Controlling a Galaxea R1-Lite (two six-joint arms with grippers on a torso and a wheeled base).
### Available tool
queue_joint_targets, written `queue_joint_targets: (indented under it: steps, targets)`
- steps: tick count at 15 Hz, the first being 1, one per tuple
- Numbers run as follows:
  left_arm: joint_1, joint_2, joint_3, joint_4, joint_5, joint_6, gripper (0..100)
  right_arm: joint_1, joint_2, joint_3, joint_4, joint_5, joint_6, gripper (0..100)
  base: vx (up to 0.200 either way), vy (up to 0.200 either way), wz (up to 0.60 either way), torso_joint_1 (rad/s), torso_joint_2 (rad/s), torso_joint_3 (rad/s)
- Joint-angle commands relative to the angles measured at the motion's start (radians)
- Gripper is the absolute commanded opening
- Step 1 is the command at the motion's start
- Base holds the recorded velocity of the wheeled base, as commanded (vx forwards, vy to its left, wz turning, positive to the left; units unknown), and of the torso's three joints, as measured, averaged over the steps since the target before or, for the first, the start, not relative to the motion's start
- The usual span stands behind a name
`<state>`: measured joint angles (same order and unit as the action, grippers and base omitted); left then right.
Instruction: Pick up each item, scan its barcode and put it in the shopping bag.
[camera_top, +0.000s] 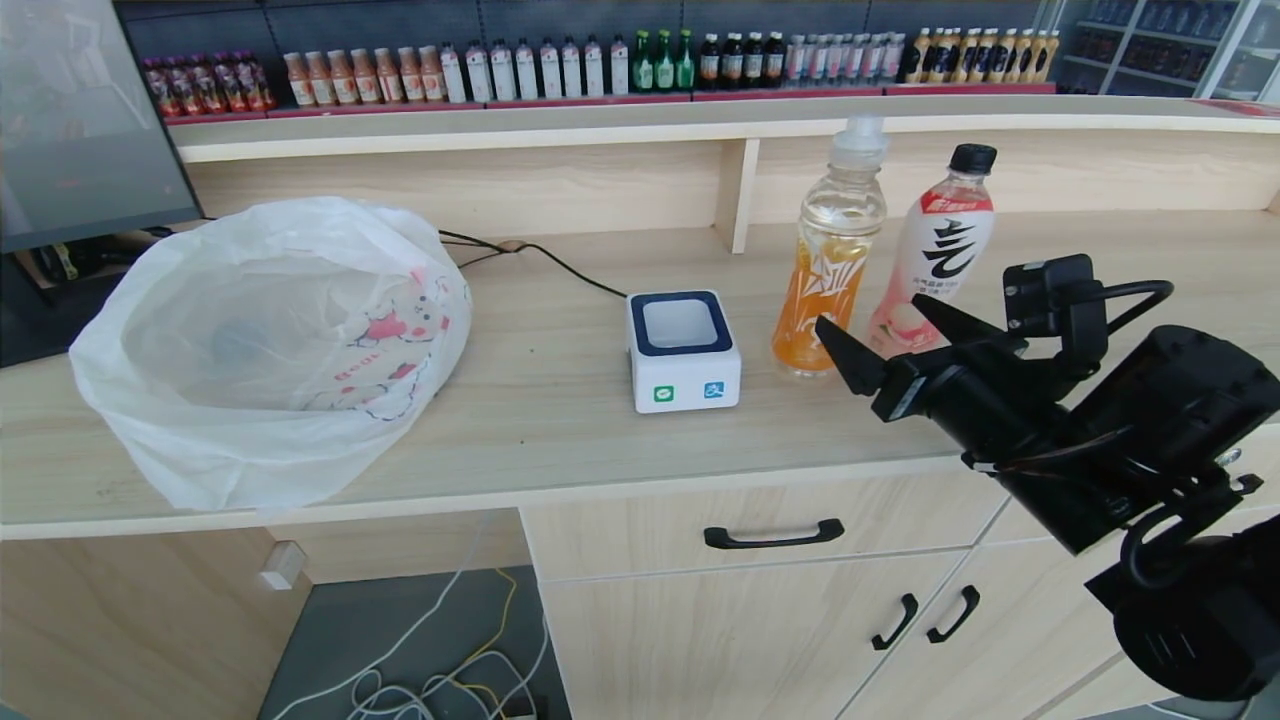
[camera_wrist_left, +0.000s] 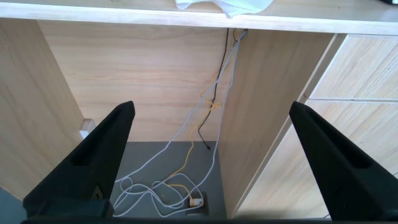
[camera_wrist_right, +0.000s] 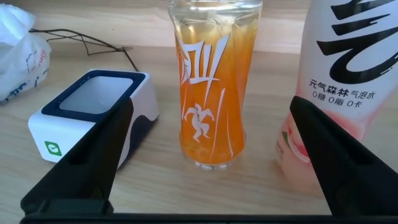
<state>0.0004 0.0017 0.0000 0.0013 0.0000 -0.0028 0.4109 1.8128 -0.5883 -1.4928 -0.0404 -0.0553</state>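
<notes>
An orange drink bottle (camera_top: 832, 250) (camera_wrist_right: 213, 93) and a pink-labelled white bottle (camera_top: 932, 255) (camera_wrist_right: 339, 93) stand upright side by side on the wooden counter (camera_top: 560, 400). My right gripper (camera_top: 890, 340) (camera_wrist_right: 211, 168) hovers open just in front of them, its fingers spread either side of the orange bottle without touching it. The white barcode scanner (camera_top: 684, 350) (camera_wrist_right: 93, 118) sits left of the bottles. An open white plastic shopping bag (camera_top: 270, 340) lies at the counter's left. My left gripper (camera_wrist_left: 211, 168) is open below the counter, facing the floor cables.
A raised wooden ledge (camera_top: 700, 130) runs behind the counter, with rows of bottles on shelves beyond. A monitor (camera_top: 80, 120) stands at the far left. The scanner's black cable (camera_top: 540, 255) trails across the counter. Drawers and cabinet doors (camera_top: 770, 590) are below.
</notes>
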Motion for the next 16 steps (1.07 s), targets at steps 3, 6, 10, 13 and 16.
queue_joint_targets:
  steps: [3,6,10,13,16]
  targets:
    - [0.001,0.000,0.000,0.000,0.000,0.000,100,0.003,0.022,-0.013,0.002,-0.001,-0.005,100,0.000,0.000,0.00,0.000,0.00,0.000]
    - [0.001,0.000,0.000,0.000,0.000,0.000,100,0.011,0.026,-0.008,0.008,-0.001,0.000,100,0.000,0.000,0.00,0.000,0.00,0.000]
    - [0.001,0.000,0.000,0.000,0.000,0.000,100,0.011,0.020,-0.107,0.143,-0.010,0.000,100,0.000,0.000,0.00,0.000,0.00,0.000]
    - [0.000,0.000,0.000,0.000,0.000,0.000,100,0.009,0.034,-0.200,0.229,-0.027,0.000,100,0.000,0.000,0.00,0.000,0.00,0.000]
    - [0.001,0.000,0.000,0.000,0.000,0.000,100,0.011,0.051,-0.219,0.232,-0.036,0.000,100,0.000,0.000,0.00,0.000,0.00,0.000]
